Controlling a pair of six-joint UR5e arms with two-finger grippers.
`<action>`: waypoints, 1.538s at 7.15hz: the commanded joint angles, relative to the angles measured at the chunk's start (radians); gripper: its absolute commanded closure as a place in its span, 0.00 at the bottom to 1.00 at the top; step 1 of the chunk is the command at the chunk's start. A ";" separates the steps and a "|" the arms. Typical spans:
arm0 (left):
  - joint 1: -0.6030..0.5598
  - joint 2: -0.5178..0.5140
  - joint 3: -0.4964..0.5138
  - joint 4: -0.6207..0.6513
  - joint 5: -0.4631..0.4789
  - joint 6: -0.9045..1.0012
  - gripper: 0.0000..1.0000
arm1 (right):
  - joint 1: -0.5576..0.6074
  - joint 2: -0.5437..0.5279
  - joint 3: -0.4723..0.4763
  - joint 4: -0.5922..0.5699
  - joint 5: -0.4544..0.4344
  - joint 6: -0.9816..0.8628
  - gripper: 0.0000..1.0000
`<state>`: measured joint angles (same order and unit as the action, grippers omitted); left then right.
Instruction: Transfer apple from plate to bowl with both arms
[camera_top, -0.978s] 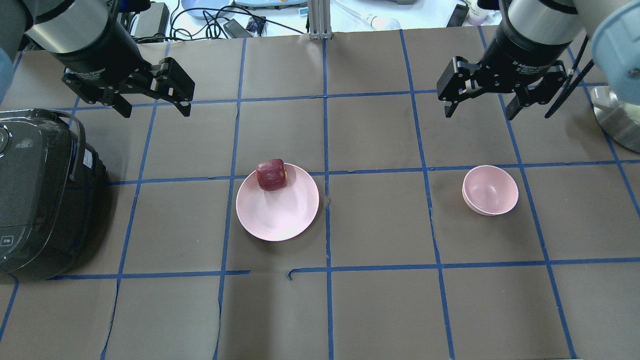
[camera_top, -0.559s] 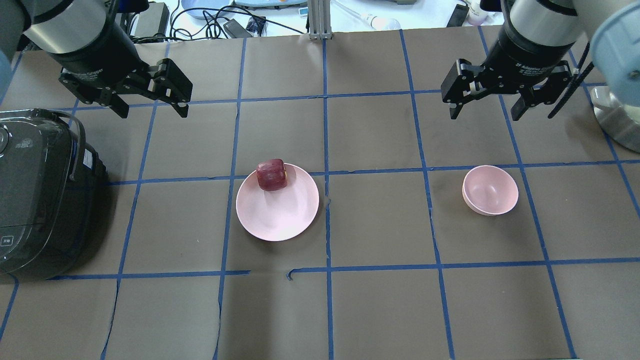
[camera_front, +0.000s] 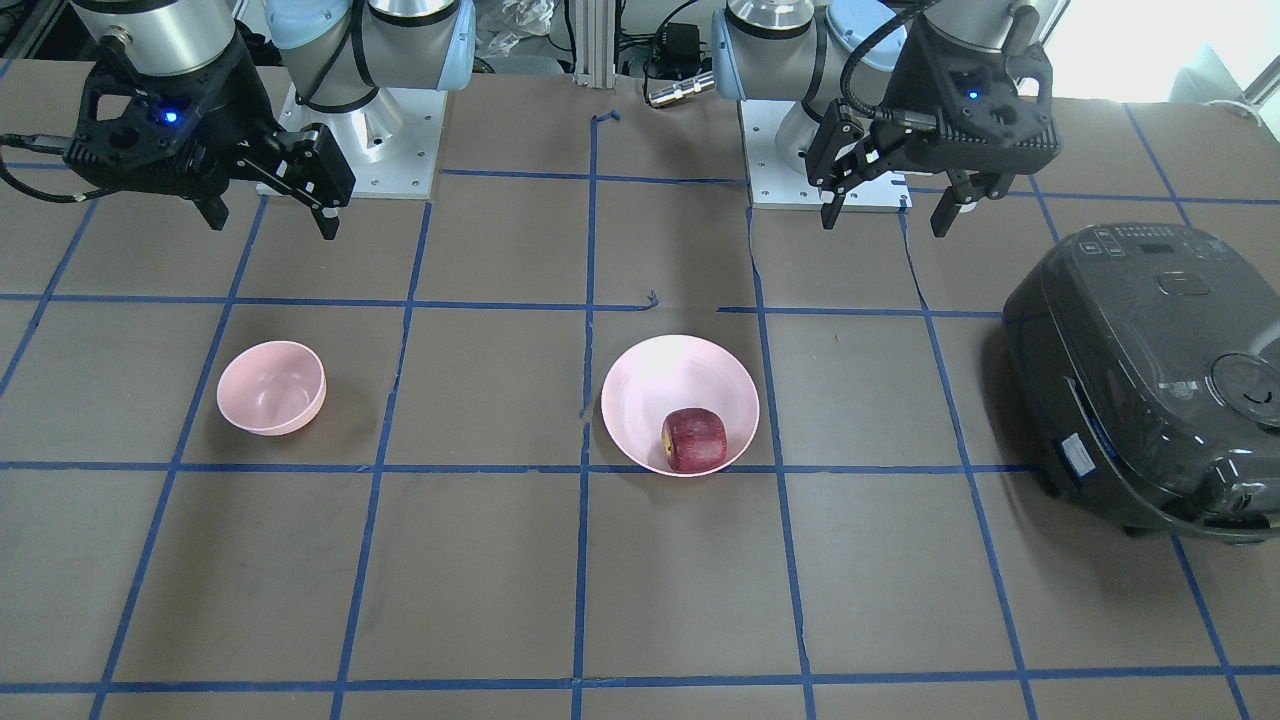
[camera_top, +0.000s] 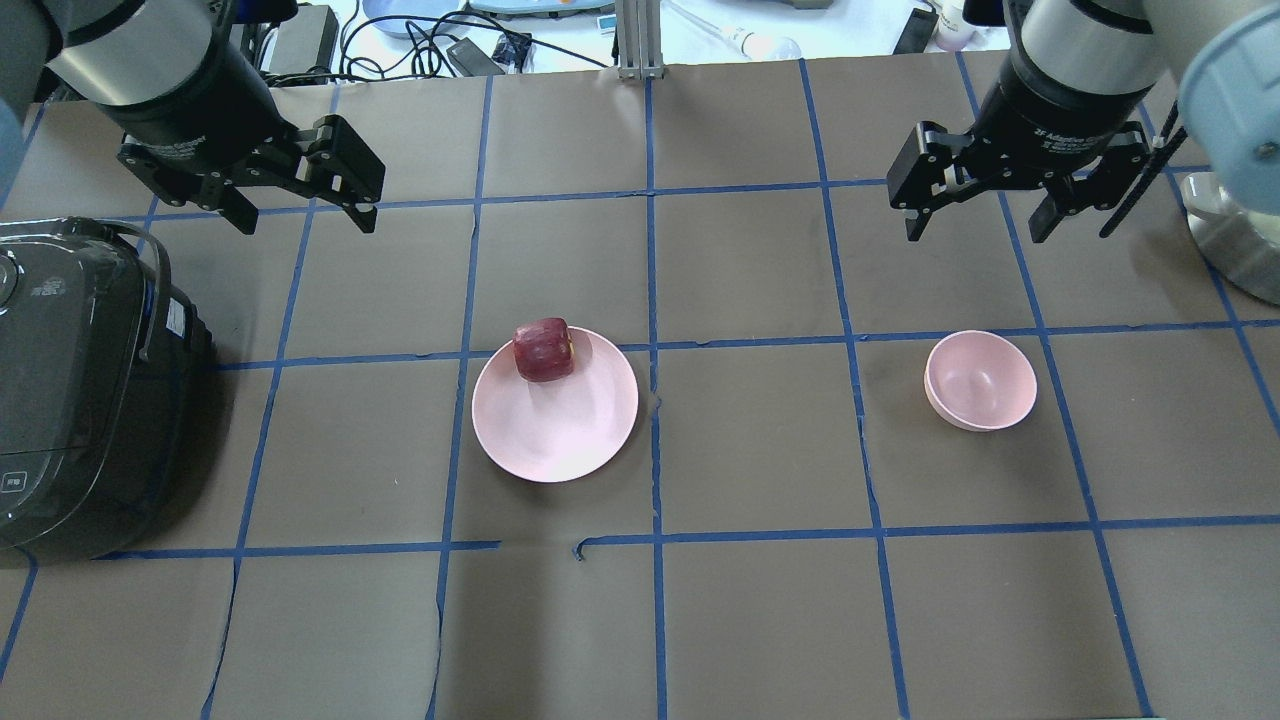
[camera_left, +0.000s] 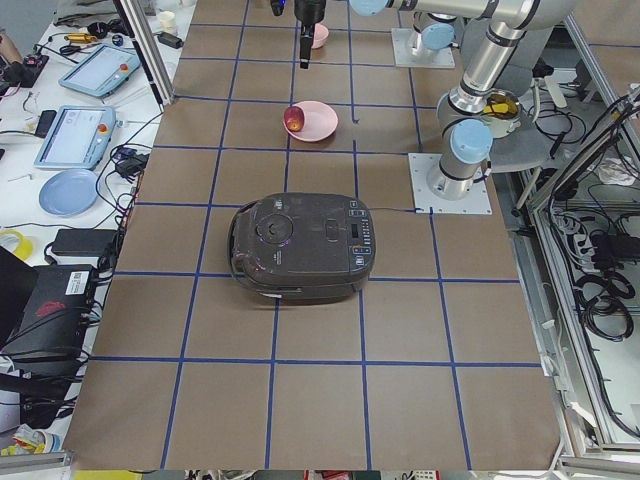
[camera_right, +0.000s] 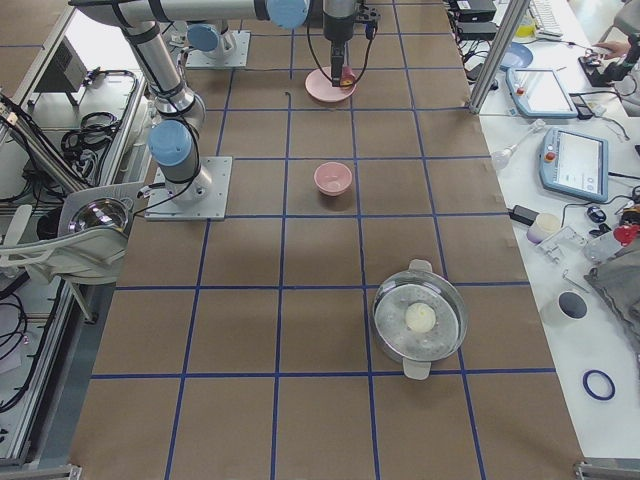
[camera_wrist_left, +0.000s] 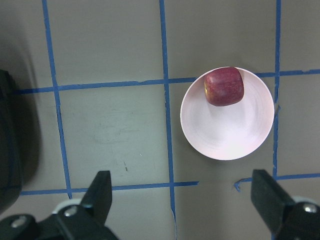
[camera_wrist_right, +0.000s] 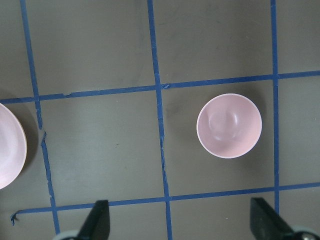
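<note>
Finds the small dark red blocky apple (camera_top: 543, 350) at the far rim of the shallow pale pink plate (camera_top: 560, 440), well apart from the deep salmon-pink bowl (camera_top: 985, 385). Lies forward-right of the nearer black left gripper (camera_top: 306, 222), jaws wide open, empty, as at the black right gripper (camera_top: 976, 235).

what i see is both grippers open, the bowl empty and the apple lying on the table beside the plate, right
No: the overhead view shows the apple lying on the plate, near its far rim, not on the table. The left gripper and right gripper are open and the bowl is empty.
</note>
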<state>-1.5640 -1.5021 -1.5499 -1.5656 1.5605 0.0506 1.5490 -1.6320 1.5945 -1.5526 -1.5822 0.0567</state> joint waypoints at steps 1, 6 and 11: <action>0.002 0.000 0.001 0.001 0.000 0.000 0.00 | 0.000 0.001 0.001 0.002 0.004 0.000 0.00; 0.012 -0.015 0.019 0.001 0.001 0.000 0.00 | 0.000 -0.002 -0.001 0.020 0.014 -0.005 0.00; 0.013 -0.023 0.028 -0.001 0.001 -0.003 0.00 | -0.001 -0.003 -0.002 0.023 -0.001 -0.005 0.00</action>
<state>-1.5513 -1.5254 -1.5241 -1.5656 1.5612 0.0473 1.5480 -1.6349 1.5917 -1.5291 -1.5738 0.0544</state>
